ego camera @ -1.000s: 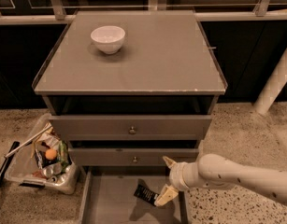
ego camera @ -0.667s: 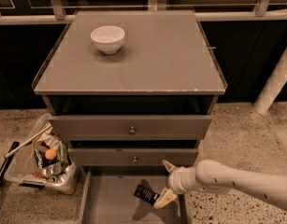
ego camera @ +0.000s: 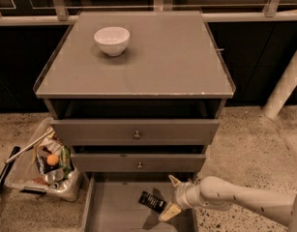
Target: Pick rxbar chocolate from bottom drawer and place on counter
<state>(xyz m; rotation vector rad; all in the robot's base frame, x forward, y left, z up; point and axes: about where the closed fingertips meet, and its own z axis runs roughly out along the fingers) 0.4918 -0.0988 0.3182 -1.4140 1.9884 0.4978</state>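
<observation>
The rxbar chocolate (ego camera: pixel 152 202), a small black wrapper, sits tilted over the floor of the pulled-out bottom drawer (ego camera: pixel 114 211), right of its middle. My gripper (ego camera: pixel 168 197) reaches in from the right on a pale arm. Its two fingers are spread, one above and one below, with the lower fingertip (ego camera: pixel 169 212) at the bar's right end. I cannot tell whether it touches the bar. The grey counter (ego camera: pixel 162 57) on top of the cabinet is glossy, with a chipped front edge.
A white bowl (ego camera: pixel 112 40) stands at the counter's back left. Two upper grey drawers with round knobs (ego camera: pixel 136 135) stand slightly out above the gripper. A clear bin of trash (ego camera: pixel 41 166) sits on the floor at the left. A white post (ego camera: pixel 283 88) leans at the right.
My gripper and arm have moved well down, closer to the bar. The bar stays in about the same place.
</observation>
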